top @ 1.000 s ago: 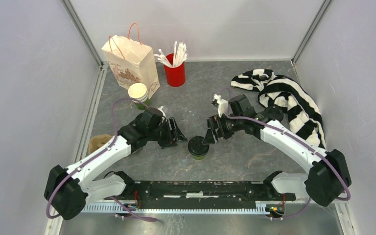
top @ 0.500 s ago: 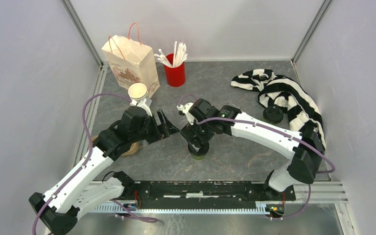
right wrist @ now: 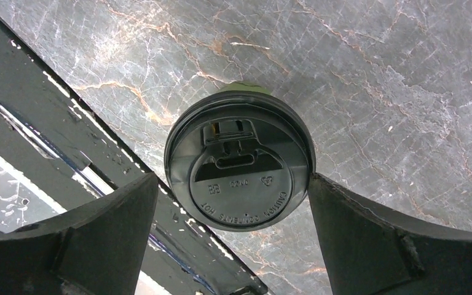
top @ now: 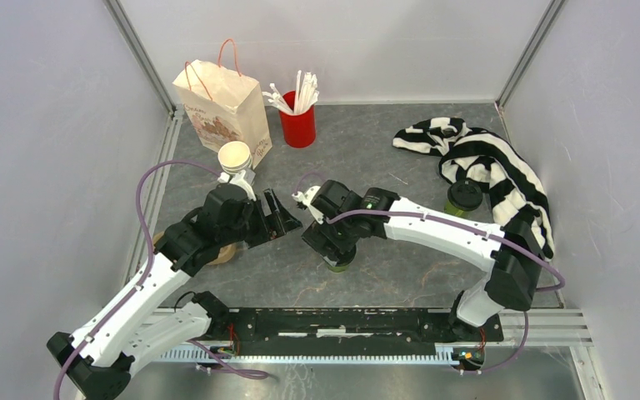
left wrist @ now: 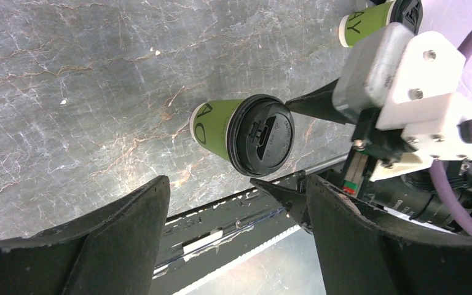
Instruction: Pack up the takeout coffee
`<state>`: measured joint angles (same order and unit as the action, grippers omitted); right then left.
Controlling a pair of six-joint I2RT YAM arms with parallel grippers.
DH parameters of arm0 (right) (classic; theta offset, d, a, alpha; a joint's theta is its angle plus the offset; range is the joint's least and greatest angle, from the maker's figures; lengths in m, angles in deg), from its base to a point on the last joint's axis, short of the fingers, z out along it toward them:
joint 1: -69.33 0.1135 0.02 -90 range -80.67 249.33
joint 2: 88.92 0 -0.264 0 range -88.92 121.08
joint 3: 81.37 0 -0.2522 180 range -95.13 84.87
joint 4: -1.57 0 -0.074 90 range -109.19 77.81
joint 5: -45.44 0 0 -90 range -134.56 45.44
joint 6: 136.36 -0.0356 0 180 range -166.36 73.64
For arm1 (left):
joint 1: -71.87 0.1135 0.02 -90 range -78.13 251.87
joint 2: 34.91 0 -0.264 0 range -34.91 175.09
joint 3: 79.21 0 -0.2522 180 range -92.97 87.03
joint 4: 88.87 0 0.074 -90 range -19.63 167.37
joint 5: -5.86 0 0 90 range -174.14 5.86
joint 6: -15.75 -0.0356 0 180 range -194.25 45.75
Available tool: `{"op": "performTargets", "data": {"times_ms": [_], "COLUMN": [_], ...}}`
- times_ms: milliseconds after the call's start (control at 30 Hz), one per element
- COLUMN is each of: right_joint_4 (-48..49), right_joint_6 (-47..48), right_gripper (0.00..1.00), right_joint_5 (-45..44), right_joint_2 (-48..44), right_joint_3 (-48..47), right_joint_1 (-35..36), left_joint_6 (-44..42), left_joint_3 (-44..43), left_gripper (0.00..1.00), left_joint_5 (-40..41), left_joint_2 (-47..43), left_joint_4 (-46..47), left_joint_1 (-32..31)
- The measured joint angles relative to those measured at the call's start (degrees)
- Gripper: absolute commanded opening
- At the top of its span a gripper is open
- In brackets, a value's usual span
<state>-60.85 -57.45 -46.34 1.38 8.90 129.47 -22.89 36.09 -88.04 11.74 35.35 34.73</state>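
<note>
One takeout coffee [top: 340, 265], a green cup with a black lid, stands near the table's front middle. In the right wrist view its lid [right wrist: 239, 163] sits between my fingers. My right gripper [top: 331, 247] hangs open over it and straddles the lid; the right finger is at the rim and a narrow gap shows on the left. The left wrist view shows the same cup [left wrist: 246, 135] with the right arm's fingers on either side. The second coffee [top: 464, 197] stands beside the striped cloth. My left gripper [top: 281, 214] is open and empty, left of the cup.
A paper bag [top: 221, 102] with handles stands at the back left. Beside it is a red cup of white sticks [top: 298, 121], and in front of it a stack of lidless cups [top: 235, 158]. A striped cloth [top: 487, 167] lies at the right. A brown piece [top: 221, 252] lies under the left arm.
My right gripper turned and shifted a little left over the front cup, which uncovered more of the cup by the cloth. My left gripper opened wider and drew back to the left.
</note>
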Motion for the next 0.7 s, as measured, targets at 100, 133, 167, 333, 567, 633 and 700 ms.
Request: {"op": "performTargets", "data": {"times_ms": [100, 133, 167, 333, 567, 633, 700], "right_joint_4": [0.1, 0.0, 0.0, 0.1, 0.2, 0.5, 1.5], "right_joint_6": [0.0, 0.0, 0.0, -0.5, -2.0, -2.4, -2.6], "right_gripper": [0.98, 0.97, 0.95, 0.86, 0.82, 0.82, 0.82], "right_joint_5": [-0.5, -0.9, -1.6, -3.5, -5.5, -7.0, -8.4], "right_joint_2": [1.1, 1.4, 1.6, 2.3, 2.2, 2.0, 1.2], "right_joint_3": [-0.1, -0.2, -0.3, -1.0, -1.0, -0.9, 0.2], "right_joint_1": [0.9, 1.0, 1.3, 1.7, 2.2, 2.1, 1.3], "left_joint_6": [0.0, 0.0, 0.0, 0.0, 0.0, 0.0, 0.0], "left_joint_3": [0.0, 0.0, 0.0, 0.0, 0.0, 0.0, 0.0], "left_gripper": [0.88, 0.88, 0.88, 0.88, 0.88, 0.88, 0.88], "left_joint_5": [0.0, 0.0, 0.0, 0.0, 0.0, -0.1, -0.2], "left_joint_2": [0.0, 0.0, 0.0, -0.2, -0.5, -0.5, -0.1], "left_joint_4": [0.0, -0.1, -0.2, -1.0, -1.9, -2.0, -2.0], "left_joint_1": [0.0, 0.0, 0.0, 0.0, 0.0, 0.0, 0.0]}}
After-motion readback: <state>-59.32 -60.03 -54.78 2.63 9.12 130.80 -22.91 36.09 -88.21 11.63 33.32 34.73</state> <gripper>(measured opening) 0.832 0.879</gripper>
